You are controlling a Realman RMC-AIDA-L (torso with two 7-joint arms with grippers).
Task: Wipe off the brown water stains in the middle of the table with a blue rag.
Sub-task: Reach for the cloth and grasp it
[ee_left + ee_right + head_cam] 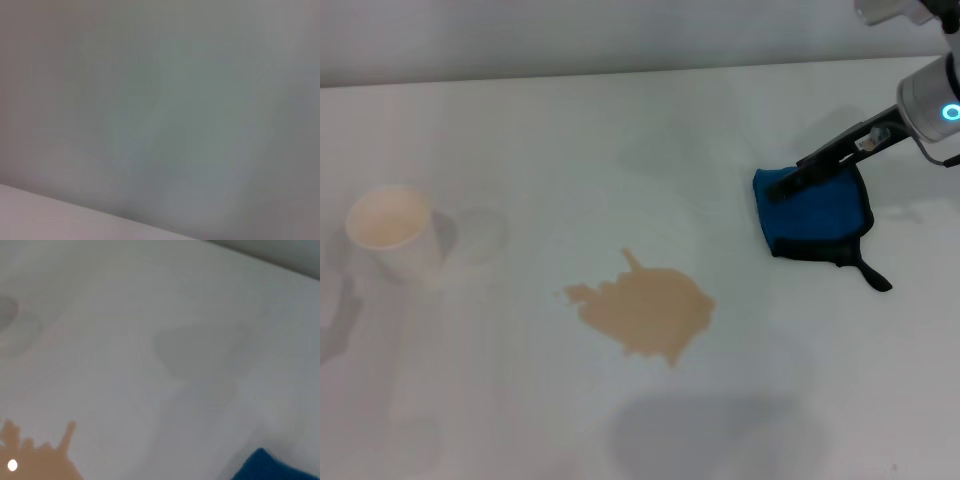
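The blue rag (825,220), with dark edging and a short dark tail, sits bunched on the white table (620,150) at the right. My right gripper (788,184) reaches in from the upper right, with its dark fingers open above the rag's far-left corner. The brown water stain (645,310) is a ragged tan puddle with a small spike in the middle of the table, a rag's width to the left of the rag. The right wrist view shows part of the stain (35,457) and a corner of the rag (272,470). The left gripper is out of view.
A white cup (392,232) with a beige inside stands at the far left of the table. The table's back edge runs along the top of the head view. The left wrist view shows only a blurred grey surface.
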